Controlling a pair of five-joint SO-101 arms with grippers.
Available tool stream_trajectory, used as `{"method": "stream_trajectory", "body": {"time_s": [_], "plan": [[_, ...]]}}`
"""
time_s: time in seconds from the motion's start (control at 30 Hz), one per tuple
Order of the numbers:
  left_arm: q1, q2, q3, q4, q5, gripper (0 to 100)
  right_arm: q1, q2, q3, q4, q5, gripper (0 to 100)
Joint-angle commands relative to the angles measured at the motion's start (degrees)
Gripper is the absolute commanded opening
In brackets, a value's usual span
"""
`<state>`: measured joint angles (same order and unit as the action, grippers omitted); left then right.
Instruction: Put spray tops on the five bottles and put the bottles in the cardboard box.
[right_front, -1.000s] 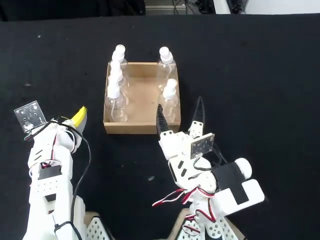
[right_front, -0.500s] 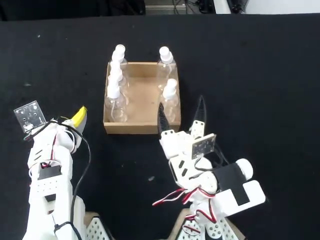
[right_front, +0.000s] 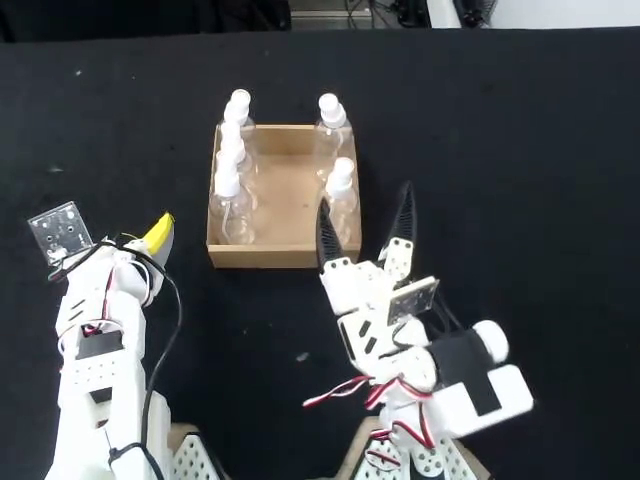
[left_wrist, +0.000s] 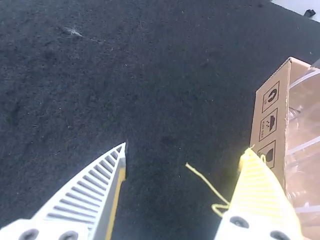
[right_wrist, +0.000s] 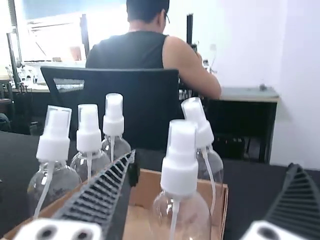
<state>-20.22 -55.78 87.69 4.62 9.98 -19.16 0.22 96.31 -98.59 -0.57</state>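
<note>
Five clear bottles with white spray tops stand in the cardboard box (right_front: 283, 255): three along its left wall (right_front: 229, 186) and two along its right wall (right_front: 340, 183). My right gripper (right_front: 363, 215) is open just in front of the box's near right corner, with one black finger by the nearest right bottle. In the right wrist view two of the bottles (right_wrist: 180, 185) stand upright in the box (right_wrist: 145, 200) between my open fingers (right_wrist: 102, 192). My left gripper (right_front: 155, 238), with a yellow finger, is open to the left of the box (left_wrist: 272, 120) and holds nothing.
The black table cloth (right_front: 500, 150) stretches around the box on all sides. A loose yellow thread (left_wrist: 207, 182) hangs off my left gripper's yellow finger. A small white speck (right_front: 302, 356) lies on the cloth near my right arm's base.
My right gripper has risen a little, still open. The left arm and the bottles have not moved.
</note>
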Motion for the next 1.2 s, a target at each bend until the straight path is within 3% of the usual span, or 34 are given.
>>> {"method": "stream_trajectory", "body": {"time_s": [0.0, 0.3, 0.63, 0.73, 0.77, 0.83, 0.97, 1.07, 1.17], "plan": [[0.57, -0.44, -1.27, -1.41, 0.09, 31, 0.79, -6.20, -0.13, -1.76, 1.76, 38.5], [0.57, -0.35, -1.27, -1.41, 0.09, 31, 1.05, -22.90, -0.57, 0.70, 4.04, 18.9], [0.57, -0.35, -1.27, -1.41, 0.09, 31, 1.23, -32.57, -0.66, 14.86, 7.30, 17.2], [0.57, -0.62, -0.84, -1.41, 0.09, 31, 1.23, -34.59, -0.57, 18.55, 7.30, 4.4], [0.57, -0.70, -0.84, -1.32, 0.09, 30, 1.23, -35.30, -0.57, 19.43, 7.47, 0.3], [0.57, -0.79, -0.84, -1.23, 0.09, 23, 1.67, -36.70, -0.57, 21.10, 7.30, 4.7], [0.48, -0.88, -0.84, -1.32, 0.09, 2, 4.57, -39.87, -0.57, 24.18, 7.30, 0.8], [0.48, -0.88, -0.75, -1.14, 0.09, 7, 8.26, -42.68, -0.57, 27.52, 7.30, 1.1], [0.31, -0.88, -0.75, -0.88, 0.09, 4, 10.73, -46.02, -0.48, 33.32, 7.30, 1.1]]}}
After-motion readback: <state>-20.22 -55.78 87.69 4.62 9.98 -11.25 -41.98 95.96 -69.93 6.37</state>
